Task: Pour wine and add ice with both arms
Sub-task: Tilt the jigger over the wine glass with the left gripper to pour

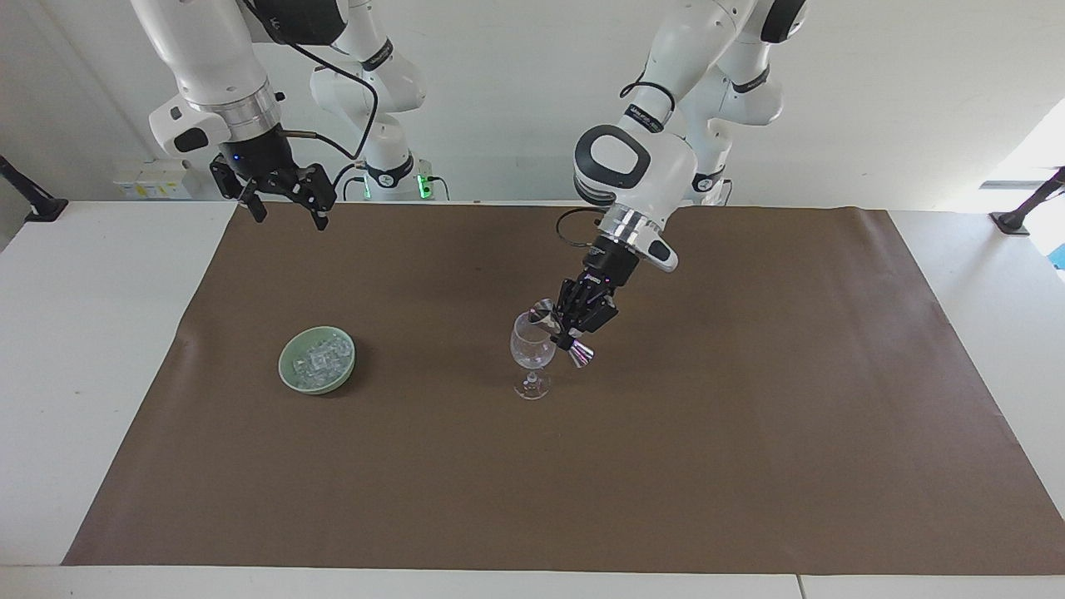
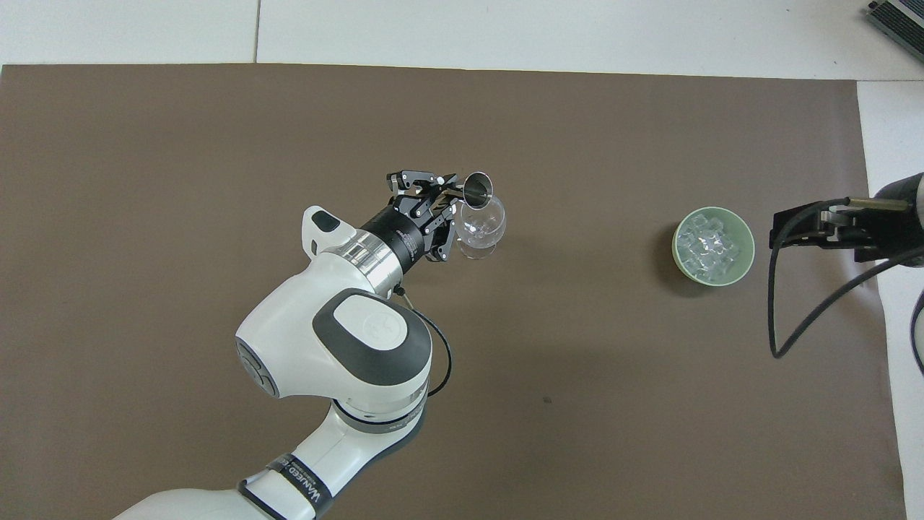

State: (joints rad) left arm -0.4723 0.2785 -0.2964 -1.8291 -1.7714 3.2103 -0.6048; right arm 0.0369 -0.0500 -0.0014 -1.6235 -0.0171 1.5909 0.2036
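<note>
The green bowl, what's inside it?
The green bowl holds a heap of clear ice cubes. The bottom of the bowl is covered by them, so anything underneath can't be seen.

Wall: plain white wall (image 1: 516, 91) rising at the robots' end of the table.
Table: white tabletop (image 1: 91, 333), its bare margins showing around the cover.
Cover: matte brown sheet (image 1: 582, 482) spread over most of the tabletop.
Light: bright daylight patch (image 1: 1036, 158) at the wall's edge toward the left arm's end.
Fixtures: black clamp brackets (image 1: 1019, 218) at the table's two corners.
</note>
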